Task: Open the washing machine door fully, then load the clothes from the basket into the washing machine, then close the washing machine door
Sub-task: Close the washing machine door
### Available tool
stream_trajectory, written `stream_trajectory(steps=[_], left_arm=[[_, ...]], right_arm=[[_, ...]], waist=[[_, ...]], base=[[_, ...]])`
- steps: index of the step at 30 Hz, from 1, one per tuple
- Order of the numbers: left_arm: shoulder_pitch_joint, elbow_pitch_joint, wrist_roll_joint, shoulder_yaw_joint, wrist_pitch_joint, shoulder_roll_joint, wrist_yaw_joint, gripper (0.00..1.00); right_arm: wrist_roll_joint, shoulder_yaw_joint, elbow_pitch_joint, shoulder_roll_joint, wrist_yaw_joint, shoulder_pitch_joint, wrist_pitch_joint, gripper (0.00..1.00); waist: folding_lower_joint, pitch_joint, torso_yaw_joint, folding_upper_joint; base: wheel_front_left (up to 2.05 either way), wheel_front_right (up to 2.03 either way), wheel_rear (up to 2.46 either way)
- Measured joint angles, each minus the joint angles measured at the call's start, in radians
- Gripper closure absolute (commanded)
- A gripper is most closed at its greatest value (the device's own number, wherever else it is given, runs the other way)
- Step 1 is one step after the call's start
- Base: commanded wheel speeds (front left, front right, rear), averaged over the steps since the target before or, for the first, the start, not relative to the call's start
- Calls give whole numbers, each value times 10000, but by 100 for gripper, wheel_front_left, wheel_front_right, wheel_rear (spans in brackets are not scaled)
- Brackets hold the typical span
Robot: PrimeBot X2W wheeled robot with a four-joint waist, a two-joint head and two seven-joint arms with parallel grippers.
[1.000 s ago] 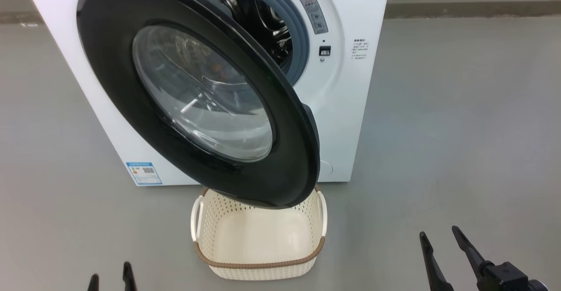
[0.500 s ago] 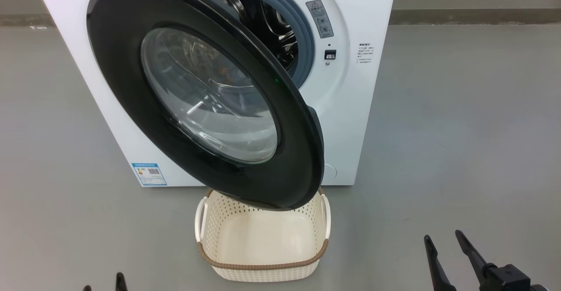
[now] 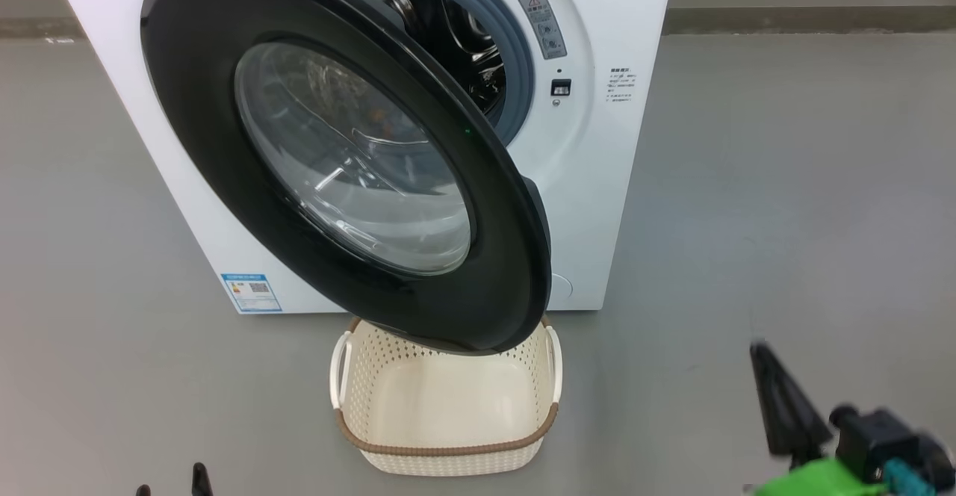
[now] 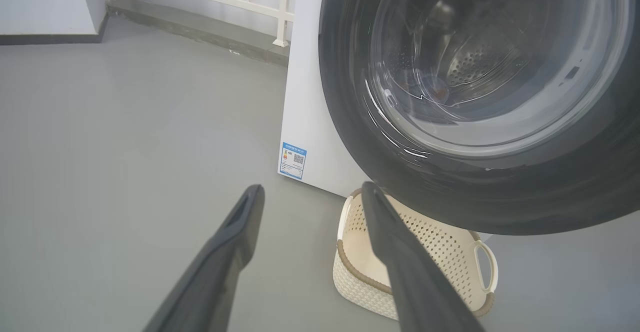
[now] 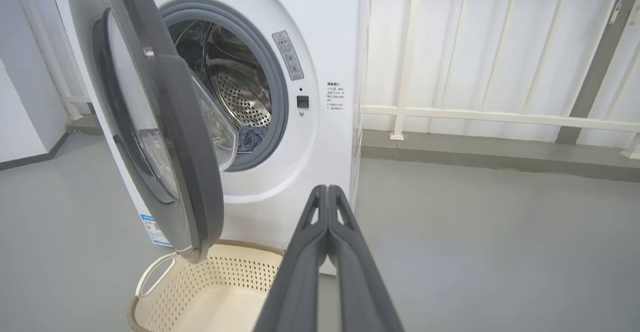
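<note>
Head view: the washing machine door (image 3: 343, 156) hangs half-open above the basket (image 3: 448, 453). Left wrist view: our left tool (image 4: 310, 189) gapes wide, empty. Right wrist view: our right tool (image 5: 327, 188) is pinched together, empty; blue clothes (image 5: 250, 139) lie in the drum (image 5: 240, 102).

The washing machine door (image 3: 351, 160) stands half open above the empty basket (image 3: 448, 453).

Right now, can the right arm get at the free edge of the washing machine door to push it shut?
Probably yes. The right gripper, shut, hangs over bare floor to the right of the washing machine door, whose free edge stands open over the basket, with nothing between them.
</note>
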Motion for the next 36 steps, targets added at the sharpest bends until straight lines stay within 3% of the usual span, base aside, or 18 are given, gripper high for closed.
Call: stream_trajectory(steps=[7, 15, 24, 36], left_arm=[[-2, -117, -90, -151, 0, -8, 25, 0], [-12, -136, -188, -470, 0, -8, 38, 0], [-57, -253, -456, -842, 0, -10, 184, 0], [-318, -418, -633, -1016, 0, -12, 186, 0]], right_arm=[[109, 637, -1434, -40, 0, -1347, -2, 100], [784, 2892, -2293, -128, 0, -2904, -4, 100], [1244, 4541, -688, -188, 0, -3332, -4, 100], [1381, 4447, 449, -222, 0, -4007, -4, 100]], waist=[[0, 81, 97, 0], [-1, 161, 442, 0], [0, 437, 953, 0], [-1, 1022, 1247, 0]], base=[[0, 0, 0], [0, 0, 0], [0, 0, 0], [0, 0, 0]])
